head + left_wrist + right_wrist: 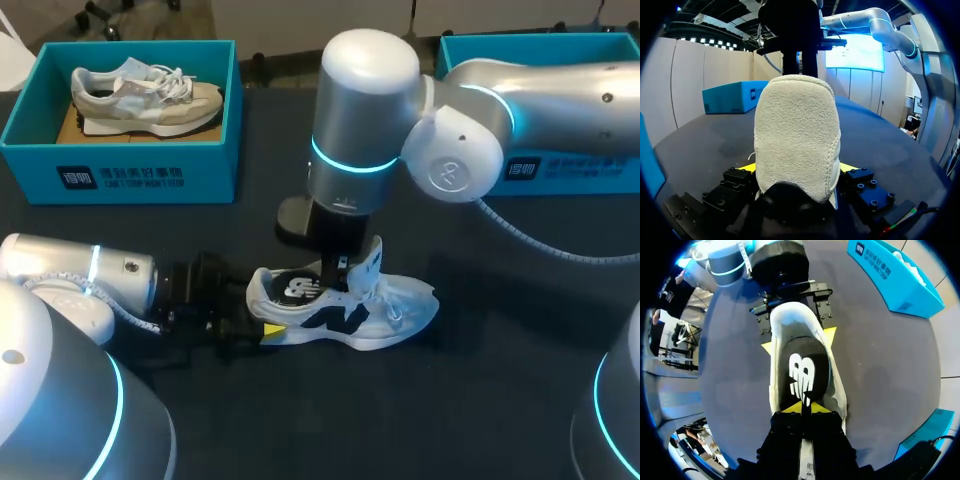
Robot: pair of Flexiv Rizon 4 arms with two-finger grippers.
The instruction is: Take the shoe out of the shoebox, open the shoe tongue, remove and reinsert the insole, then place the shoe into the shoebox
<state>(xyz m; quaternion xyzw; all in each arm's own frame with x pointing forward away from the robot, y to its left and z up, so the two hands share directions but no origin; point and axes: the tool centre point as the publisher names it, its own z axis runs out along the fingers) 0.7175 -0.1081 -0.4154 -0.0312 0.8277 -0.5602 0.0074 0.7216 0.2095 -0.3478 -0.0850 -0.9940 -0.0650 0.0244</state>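
- Grips the heel of the white shoe with the left pincer, one yellow tip pressed on each side, spread to the heel's width.
- Lowers the right pincer into the shoe's opening, at the front edge of the black insole; cannot tell whether clamped on anything.
- Shows the tongue standing up just beside the right pincer in the head view.
- Rests the shoe on its sole on the dark worktop, lower middle of the head view, outside any box.
- Lays the shoe's long axis left to right across the head view, heel to the left, toe to the right.
- Keeps a blue shoebox at the upper left, well apart from the shoe, with a beige shoe inside.
- Places a second blue box at the upper right, partly hidden behind the right arm.
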